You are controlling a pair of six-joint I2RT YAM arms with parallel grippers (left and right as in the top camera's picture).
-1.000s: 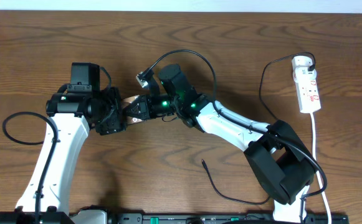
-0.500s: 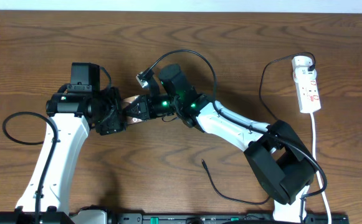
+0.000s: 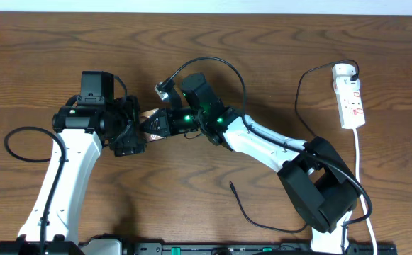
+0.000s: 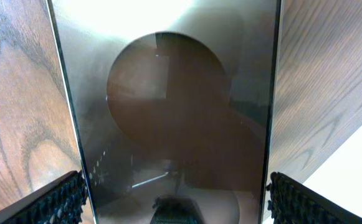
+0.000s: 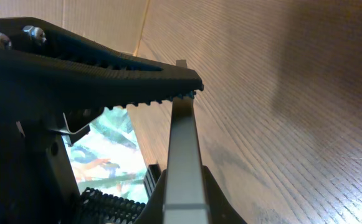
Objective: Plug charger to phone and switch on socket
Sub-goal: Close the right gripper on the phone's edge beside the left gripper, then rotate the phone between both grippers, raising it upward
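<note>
The phone (image 3: 147,115) is held off the table at centre-left, in my right gripper. My left gripper (image 3: 135,133) is opening around its long edges; in the left wrist view the bronze phone (image 4: 174,112) with its oval mark fills the space between my finger pads (image 4: 174,196). My right gripper (image 3: 154,124) is shut on the phone's other end; in the right wrist view the phone (image 5: 184,155) shows edge-on between my fingers (image 5: 187,202). The charger's tip (image 3: 232,185) lies free on the table, its black cable running to the socket (image 3: 350,99) at the far right.
The socket's white cord (image 3: 362,177) runs down the right side. The right arm's base (image 3: 319,191) stands over the charger cable at lower right. A black cable loop (image 3: 10,145) lies left of the left arm. The table's far edge (image 3: 206,13) is at the top.
My left gripper has shifted very slightly; the phone, the right gripper and the charger cable stay where they were.
</note>
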